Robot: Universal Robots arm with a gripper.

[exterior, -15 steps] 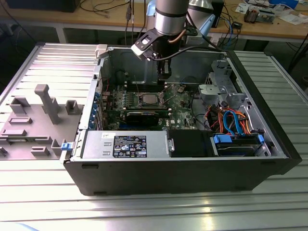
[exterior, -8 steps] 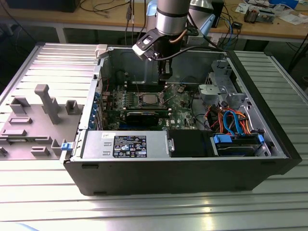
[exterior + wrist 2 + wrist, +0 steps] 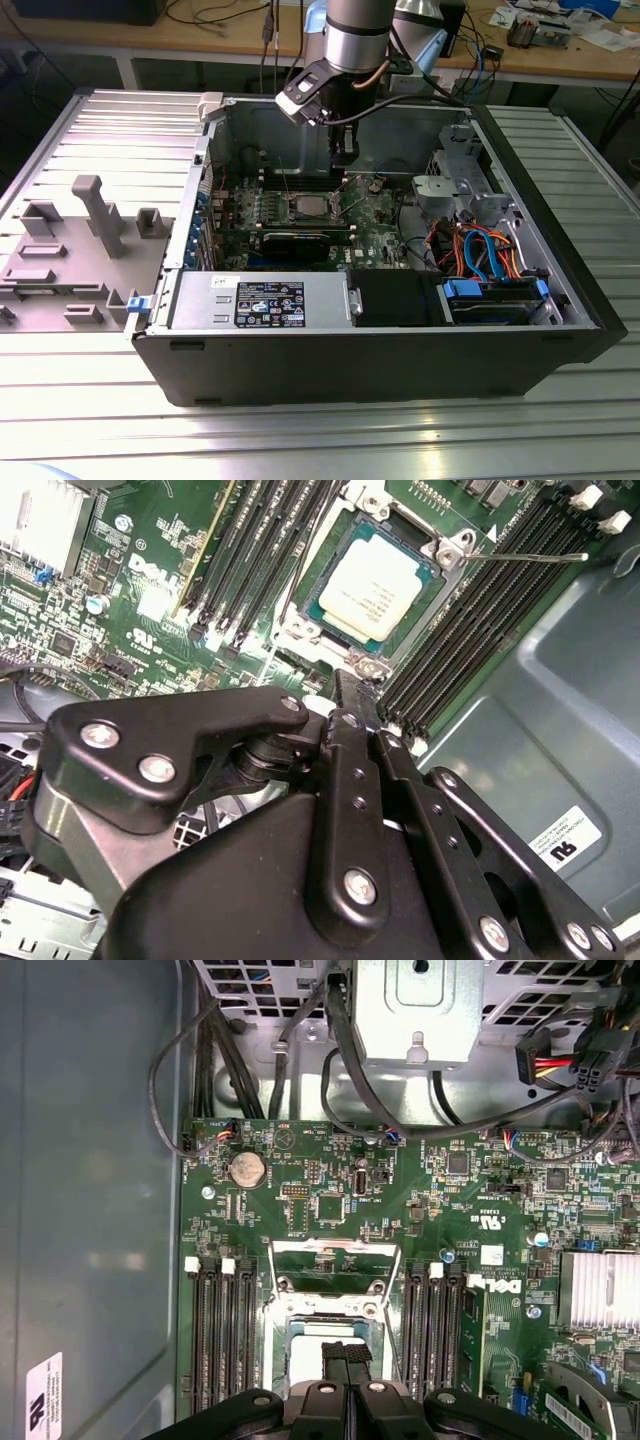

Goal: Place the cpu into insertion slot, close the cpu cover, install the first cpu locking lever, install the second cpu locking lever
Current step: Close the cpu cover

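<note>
Silver-grey square cpu (image 3: 378,585) seated flat in square silver-rimmed insertion slot (image 3: 298,630), one of each.
Black two-finger gripper (image 3: 346,1356) pressed together at slot's edge; thin silver windowed cpu cover (image 3: 335,1260) standing open beyond; two banks of long black memory slots (image 3: 225,1330) flanking closely; grey steel case wall (image 3: 90,1210) just outside one bank, open room above.

First wrist view: pincer (image 3: 346,1353) hides pt of cpu (image 3: 303,1365); insertion slot (image 3: 274,1328) cut by edge.
</note>
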